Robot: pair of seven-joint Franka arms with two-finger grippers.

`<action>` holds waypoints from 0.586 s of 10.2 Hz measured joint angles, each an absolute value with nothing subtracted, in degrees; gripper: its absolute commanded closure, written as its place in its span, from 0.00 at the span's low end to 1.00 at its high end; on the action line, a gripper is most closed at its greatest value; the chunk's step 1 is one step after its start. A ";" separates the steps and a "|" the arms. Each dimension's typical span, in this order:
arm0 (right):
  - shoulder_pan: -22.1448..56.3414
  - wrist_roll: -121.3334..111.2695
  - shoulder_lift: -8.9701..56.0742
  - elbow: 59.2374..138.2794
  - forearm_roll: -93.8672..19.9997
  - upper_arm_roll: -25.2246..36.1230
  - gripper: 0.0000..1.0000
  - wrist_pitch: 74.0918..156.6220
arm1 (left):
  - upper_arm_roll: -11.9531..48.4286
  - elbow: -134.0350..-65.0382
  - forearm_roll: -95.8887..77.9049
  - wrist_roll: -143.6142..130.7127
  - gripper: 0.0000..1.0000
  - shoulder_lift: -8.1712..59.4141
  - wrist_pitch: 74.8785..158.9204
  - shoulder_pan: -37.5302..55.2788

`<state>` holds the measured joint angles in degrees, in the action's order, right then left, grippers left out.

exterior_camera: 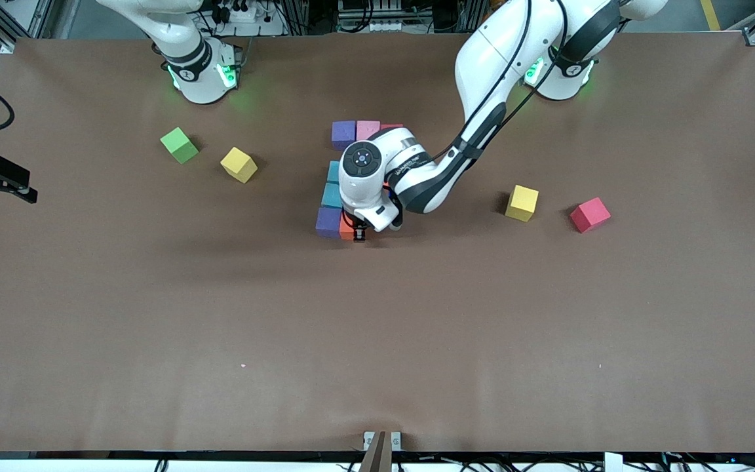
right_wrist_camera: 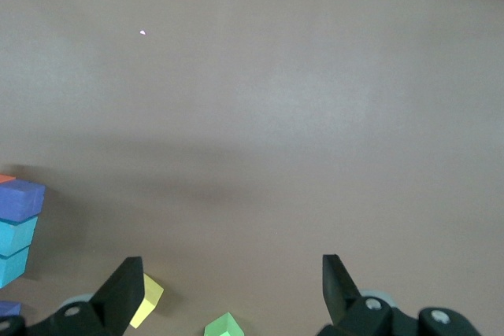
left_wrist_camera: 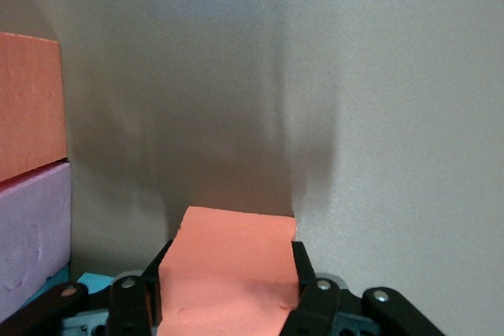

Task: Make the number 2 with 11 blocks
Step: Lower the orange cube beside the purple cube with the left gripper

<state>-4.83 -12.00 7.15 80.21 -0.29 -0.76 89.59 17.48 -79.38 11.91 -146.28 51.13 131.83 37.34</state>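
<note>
Item: orange block point(left_wrist_camera: 228, 273), clamped in left gripper point(exterior_camera: 359, 235) beside the purple block point(exterior_camera: 329, 221) ending the figure's row nearest the front camera; seat flush against its neighbour before release; right gripper point(right_wrist_camera: 228, 289) open, waiting.

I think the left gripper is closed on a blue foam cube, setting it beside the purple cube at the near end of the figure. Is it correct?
Not quite. The left gripper is closed on an orange foam cube, not a blue one, as the left wrist view shows. It does sit beside the purple foam cube at the near end of the figure.
</note>
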 measured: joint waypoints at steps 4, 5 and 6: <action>-4.79 -11.97 7.15 80.21 -0.36 -0.79 0.00 89.81 | 17.14 -79.35 11.91 -146.28 0.00 51.11 130.72 37.29; -4.79 -11.97 7.15 80.21 -0.37 -0.80 0.00 89.91 | 17.05 -79.20 11.91 -146.28 0.00 51.02 130.04 37.21; -4.76 -11.97 7.15 80.21 -0.39 -0.85 0.00 90.08 | 17.01 -78.99 11.91 -146.21 0.00 50.69 129.21 37.11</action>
